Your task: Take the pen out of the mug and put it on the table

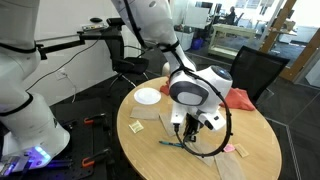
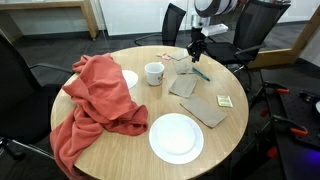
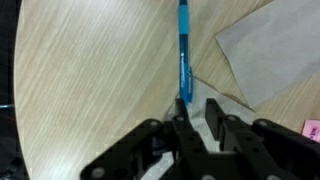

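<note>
In an exterior view the claw hangs low over the table. The pen lies flat on the wood just below it. A white plate sits by the far edge.

In an exterior view the pen lies near the table's far edge, under the claw. It is well clear of the mug, which stands upright. A red cloth spills over one side edge, and a plate sits by the near edge.

In the wrist view the pen stretches away across the table beside a grey sheet. Its near end lies below the claw. The fingers stand narrow, with only a slim gap between them (they do not pinch the pen).
</note>
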